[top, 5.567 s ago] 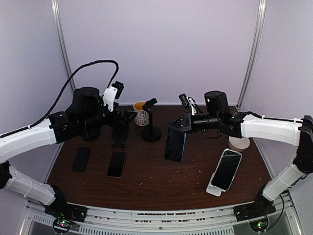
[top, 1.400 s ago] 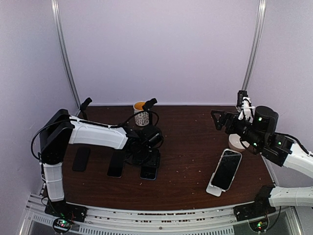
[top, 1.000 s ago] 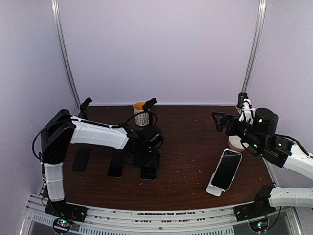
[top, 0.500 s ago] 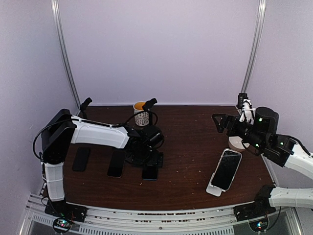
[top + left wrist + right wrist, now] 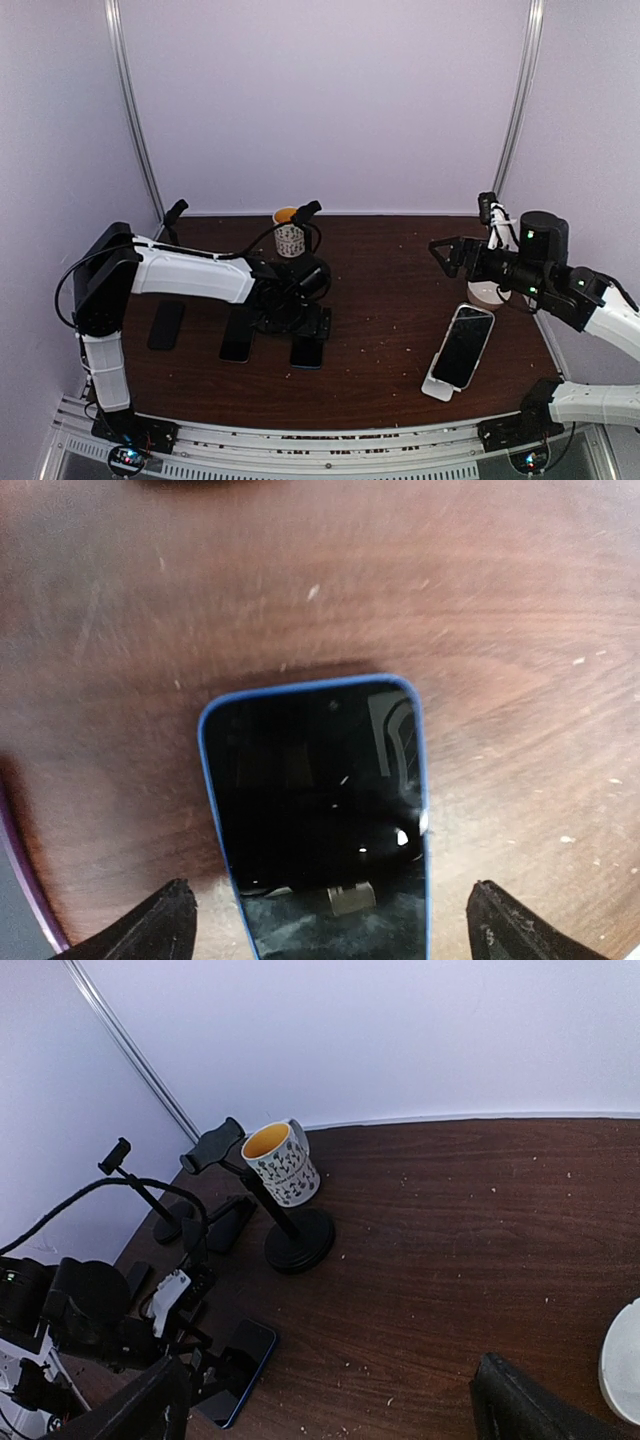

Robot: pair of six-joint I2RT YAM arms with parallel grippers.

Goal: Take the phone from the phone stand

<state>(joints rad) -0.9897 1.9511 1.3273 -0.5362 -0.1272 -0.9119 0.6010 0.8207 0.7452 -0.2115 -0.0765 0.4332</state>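
Observation:
A blue-edged phone lies flat, screen up, on the brown table. My left gripper hangs just above its near end, open, one fingertip on each side and neither touching it. From above, that phone lies under the left gripper. A second phone leans on a white stand at the front right. My right gripper hovers open and empty behind it. The empty black clamp stand is at the back middle.
Two dark phones lie flat at the left. A patterned mug stands at the back beside the black stand. Another black holder stands at the back left. A white round bowl sits under the right arm.
My left gripper has opened and let go of the blue-edged phone, which now lies flat on the table. The right arm has shifted only slightly.

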